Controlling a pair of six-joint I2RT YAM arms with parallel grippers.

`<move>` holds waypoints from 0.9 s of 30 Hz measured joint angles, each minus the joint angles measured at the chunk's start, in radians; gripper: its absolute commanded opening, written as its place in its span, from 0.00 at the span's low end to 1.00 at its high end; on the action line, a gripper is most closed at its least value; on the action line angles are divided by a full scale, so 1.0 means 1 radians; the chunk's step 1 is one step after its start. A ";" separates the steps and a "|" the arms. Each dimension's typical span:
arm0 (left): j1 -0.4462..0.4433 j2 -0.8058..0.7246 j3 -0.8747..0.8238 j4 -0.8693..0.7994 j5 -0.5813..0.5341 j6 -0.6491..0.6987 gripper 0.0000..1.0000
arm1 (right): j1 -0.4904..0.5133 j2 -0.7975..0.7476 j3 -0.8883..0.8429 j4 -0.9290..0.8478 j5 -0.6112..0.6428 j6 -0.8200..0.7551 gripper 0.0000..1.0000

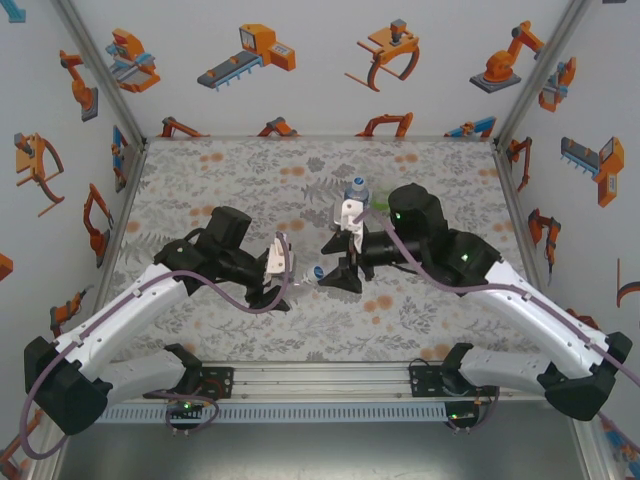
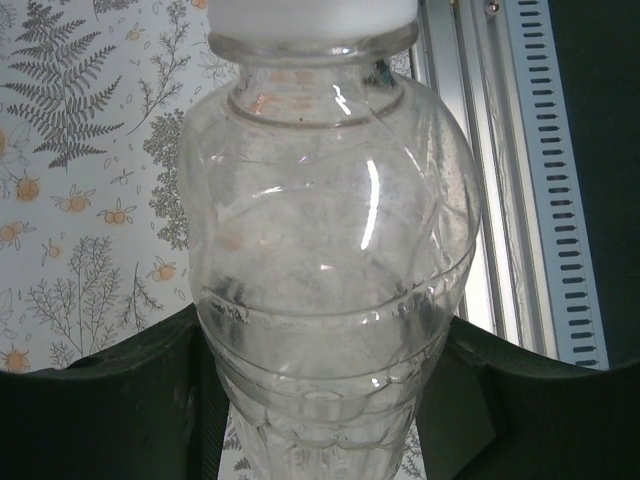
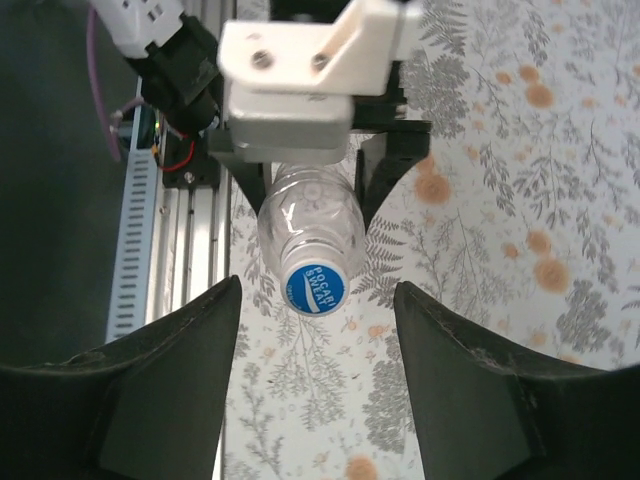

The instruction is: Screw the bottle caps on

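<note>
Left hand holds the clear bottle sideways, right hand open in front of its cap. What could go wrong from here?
1. The right hand has its fingers apart from the blue-topped round plastic cap; closing off-centre may knock it askew.
2. The left hand pinches the clear plastic bottle by its body, away from the cap; twisting could spin it in the grip.
3. The bottle hangs above the floral-patterned table; a slip would drop it.

Bright, even, diffuse light from overhead in all three views; only faint, soft shadows on the patterned table [image 1: 200, 170], thin white glare streaks down the clear bottle [image 2: 370, 205], its cap [image 2: 312, 12] blown out to flat white, focus crisp on the near plastic, scuffs and ridges legible.
</note>
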 measured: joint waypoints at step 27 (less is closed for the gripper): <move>0.000 0.000 0.000 -0.008 0.032 0.011 0.00 | 0.027 0.024 -0.062 0.063 -0.041 -0.141 0.32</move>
